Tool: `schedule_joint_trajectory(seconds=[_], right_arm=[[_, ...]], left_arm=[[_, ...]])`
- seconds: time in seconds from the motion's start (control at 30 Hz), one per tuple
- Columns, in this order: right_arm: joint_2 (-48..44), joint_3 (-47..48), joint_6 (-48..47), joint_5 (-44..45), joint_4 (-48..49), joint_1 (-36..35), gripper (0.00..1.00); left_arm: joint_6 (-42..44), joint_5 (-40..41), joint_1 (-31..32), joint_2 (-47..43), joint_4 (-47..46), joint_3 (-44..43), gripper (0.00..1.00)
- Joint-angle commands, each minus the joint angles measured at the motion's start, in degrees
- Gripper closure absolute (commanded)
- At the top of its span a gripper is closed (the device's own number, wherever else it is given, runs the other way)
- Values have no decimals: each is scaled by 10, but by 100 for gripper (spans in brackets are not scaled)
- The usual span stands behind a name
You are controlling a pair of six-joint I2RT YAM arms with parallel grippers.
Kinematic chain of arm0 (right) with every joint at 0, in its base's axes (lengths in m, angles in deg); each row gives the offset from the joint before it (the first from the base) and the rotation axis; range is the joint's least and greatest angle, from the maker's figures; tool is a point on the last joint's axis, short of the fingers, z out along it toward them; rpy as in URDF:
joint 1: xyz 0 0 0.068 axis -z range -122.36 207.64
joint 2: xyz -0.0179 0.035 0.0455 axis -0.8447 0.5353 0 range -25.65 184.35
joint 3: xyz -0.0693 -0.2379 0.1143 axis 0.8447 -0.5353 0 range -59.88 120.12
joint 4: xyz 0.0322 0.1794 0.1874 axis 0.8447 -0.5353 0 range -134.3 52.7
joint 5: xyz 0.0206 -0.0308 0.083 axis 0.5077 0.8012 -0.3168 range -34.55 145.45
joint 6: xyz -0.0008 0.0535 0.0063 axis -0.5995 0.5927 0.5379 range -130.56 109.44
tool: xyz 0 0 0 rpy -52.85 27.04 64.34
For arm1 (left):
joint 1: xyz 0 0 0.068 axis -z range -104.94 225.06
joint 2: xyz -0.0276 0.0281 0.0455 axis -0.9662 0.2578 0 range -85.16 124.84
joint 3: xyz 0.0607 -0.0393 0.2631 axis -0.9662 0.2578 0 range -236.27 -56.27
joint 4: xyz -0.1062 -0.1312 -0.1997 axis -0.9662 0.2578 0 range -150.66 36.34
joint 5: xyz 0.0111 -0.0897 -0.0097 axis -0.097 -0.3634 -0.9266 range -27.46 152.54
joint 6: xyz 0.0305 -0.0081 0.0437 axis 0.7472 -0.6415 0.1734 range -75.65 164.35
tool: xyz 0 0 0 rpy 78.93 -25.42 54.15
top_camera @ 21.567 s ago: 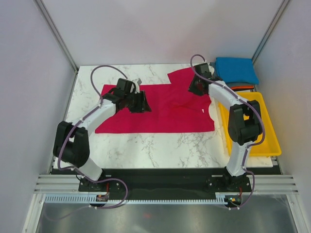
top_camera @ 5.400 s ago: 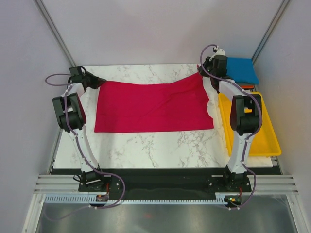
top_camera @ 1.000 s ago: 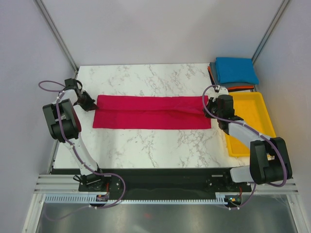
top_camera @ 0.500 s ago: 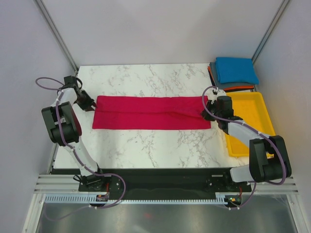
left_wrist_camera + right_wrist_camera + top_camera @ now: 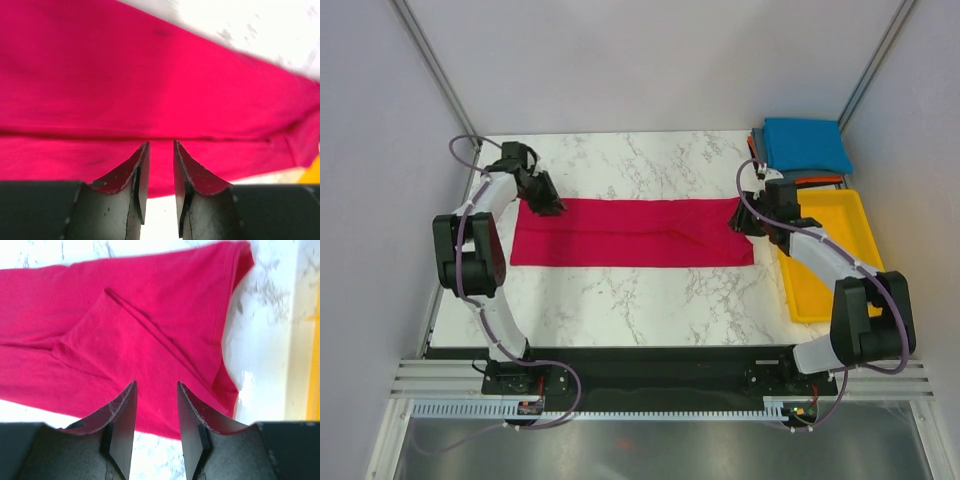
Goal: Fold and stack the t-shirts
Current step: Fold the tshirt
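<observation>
Crimson t-shirt [image 5: 630, 232] lies as a long folded band across the table [image 5: 620, 290]; left tool [image 5: 161, 145] above its left end, right tool [image 5: 156, 385] above its right, both spread, pinching nothing; an uneven grab could bunch the loose inner fold.

T-shirt [image 5: 630, 232] across table [image 5: 620, 300], tray [image 5: 850, 225] right, folded shirts [image 5: 807, 145] behind it, seemingly stacked.

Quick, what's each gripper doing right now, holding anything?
Left gripper: open, holding nothing, over the red t-shirt.
Right gripper: open, holding nothing.
</observation>
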Motion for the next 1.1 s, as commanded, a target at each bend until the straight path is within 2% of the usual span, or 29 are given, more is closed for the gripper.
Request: schedule_joint_trajectory(seconds=[0.0, 0.07, 0.1, 0.23, 0.4, 0.53, 0.77, 1.07], right_arm=[[56, 70, -41, -14, -42, -3, 54], [98, 95, -59, -49, -41, -2, 52], [115, 123, -67, -86, -41, -3, 51], [192, 199, -102, -146, -47, -3, 49], [260, 281, -135, -164, -66, -3, 49], [314, 337, -174, -222, -92, -4, 48], [374, 384, -197, -300, -97, -6, 47], [396, 387, -220, -276, -103, -21, 46]], left_arm=[[33, -85, 36, -21, -19, 9, 68], [19, -107, 37, -44, -29, 34, 67], [15, -153, 38, -51, -44, 54, 68], [0, -170, 55, -114, -71, 116, 67], [-16, -199, 63, -179, -133, 204, 67], [-22, -237, 64, -169, -142, 202, 67], [-30, -248, 70, -154, -154, 217, 67], [-37, -250, 70, -153, -156, 213, 67]])
